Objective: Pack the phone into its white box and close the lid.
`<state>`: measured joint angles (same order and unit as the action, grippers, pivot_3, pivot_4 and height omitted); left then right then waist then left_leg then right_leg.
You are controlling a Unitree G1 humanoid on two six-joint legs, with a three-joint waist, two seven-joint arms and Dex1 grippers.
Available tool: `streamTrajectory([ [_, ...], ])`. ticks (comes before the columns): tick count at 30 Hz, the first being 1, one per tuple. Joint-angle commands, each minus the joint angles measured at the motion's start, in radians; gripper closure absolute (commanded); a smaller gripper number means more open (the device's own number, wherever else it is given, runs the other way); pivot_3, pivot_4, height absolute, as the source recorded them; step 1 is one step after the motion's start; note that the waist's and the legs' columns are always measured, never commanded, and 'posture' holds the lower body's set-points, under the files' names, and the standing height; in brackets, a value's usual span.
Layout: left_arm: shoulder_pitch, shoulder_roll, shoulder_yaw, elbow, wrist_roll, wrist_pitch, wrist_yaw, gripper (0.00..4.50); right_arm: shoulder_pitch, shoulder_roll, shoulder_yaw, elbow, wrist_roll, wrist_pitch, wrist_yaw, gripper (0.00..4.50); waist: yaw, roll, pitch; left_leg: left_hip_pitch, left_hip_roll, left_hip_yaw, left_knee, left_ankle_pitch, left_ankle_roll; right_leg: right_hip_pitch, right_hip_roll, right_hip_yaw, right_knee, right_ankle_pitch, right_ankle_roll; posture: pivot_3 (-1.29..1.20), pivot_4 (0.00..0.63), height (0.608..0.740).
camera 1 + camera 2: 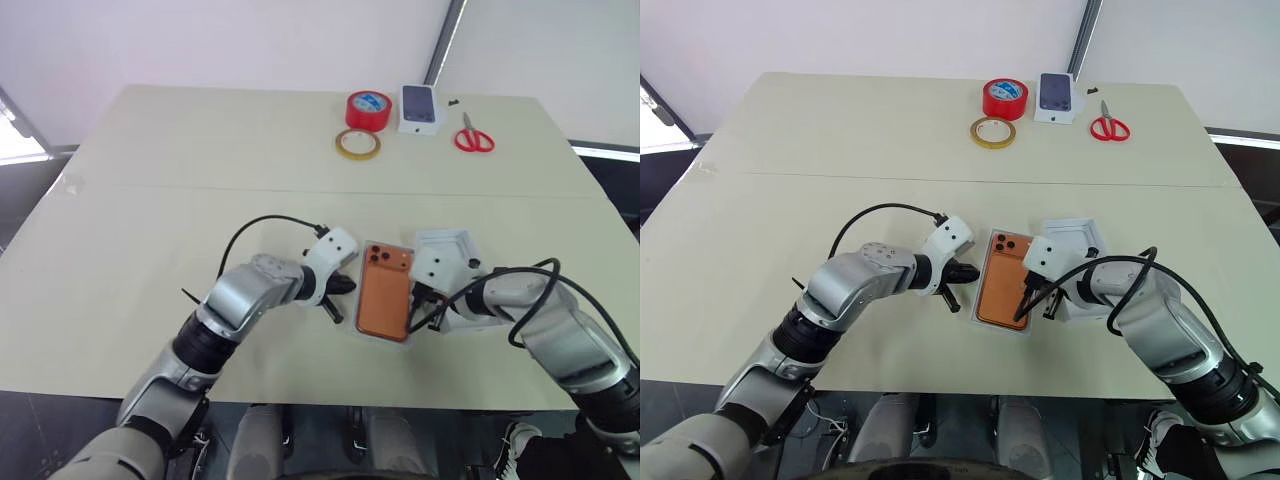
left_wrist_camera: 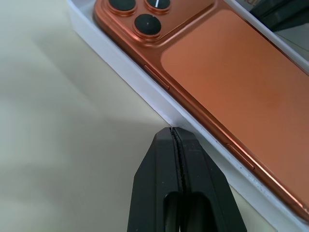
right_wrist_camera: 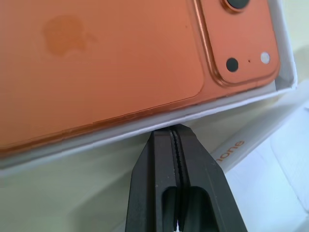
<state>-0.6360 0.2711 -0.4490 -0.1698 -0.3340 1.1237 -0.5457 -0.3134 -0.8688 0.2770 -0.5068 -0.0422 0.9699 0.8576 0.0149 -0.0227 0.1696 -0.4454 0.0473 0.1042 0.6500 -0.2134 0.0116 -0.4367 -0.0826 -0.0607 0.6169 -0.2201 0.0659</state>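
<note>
Phone [image 1: 385, 302] seated in the white box [image 2: 145, 94]; both grippers, left [image 1: 334, 297] and right [image 1: 418, 312], pressed together, flanking it. Next: fetch the lid [image 1: 452, 248] lying beside the right gripper and cap the box.

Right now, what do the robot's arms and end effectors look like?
Both arms are silver-grey metal with black joints, and a looping black cable runs along each forearm. A white block sits at each wrist. The left end effector and right end effector each have two black tapered fingers with finely ridged inner faces.
</note>
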Motion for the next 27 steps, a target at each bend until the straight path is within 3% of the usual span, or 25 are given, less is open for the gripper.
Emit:
streamTrajectory([
  [1,-0.016,-0.039,-0.053,-0.052,-0.044,0.014,-0.058,4.46,-0.002,0.005,-0.009,-0.046,0.025,-0.013,-0.006,4.5,0.0,0.0,0.0,0.0,0.0,0.0,0.0,0.0,0.0,0.0,0.0,0.0,0.0,0.0,0.0,0.0,0.15,0.74],
  [17,0.002,0.008,-0.016,-0.058,-0.024,0.023,-0.068,4.46,-0.014,-0.033,-0.031,0.011,0.024,-0.073,0.002,4.5,-0.001,0.0,0.0,0.0,0.0,0.0,0.0,0.0,0.0,0.0,0.0,0.0,0.0,0.0,0.0,0.0,0.15,0.74],
  [27,0.065,0.186,0.205,-0.089,-0.07,-0.112,-0.157,4.46,0.029,-0.17,-0.246,-0.027,0.174,-0.102,0.129,4.5,-0.004,0.0,0.0,0.001,0.001,0.0,0.0,0.0,0.0,-0.001,0.001,0.0,0.001,0.0,0.0,0.0,0.15,0.74],
])
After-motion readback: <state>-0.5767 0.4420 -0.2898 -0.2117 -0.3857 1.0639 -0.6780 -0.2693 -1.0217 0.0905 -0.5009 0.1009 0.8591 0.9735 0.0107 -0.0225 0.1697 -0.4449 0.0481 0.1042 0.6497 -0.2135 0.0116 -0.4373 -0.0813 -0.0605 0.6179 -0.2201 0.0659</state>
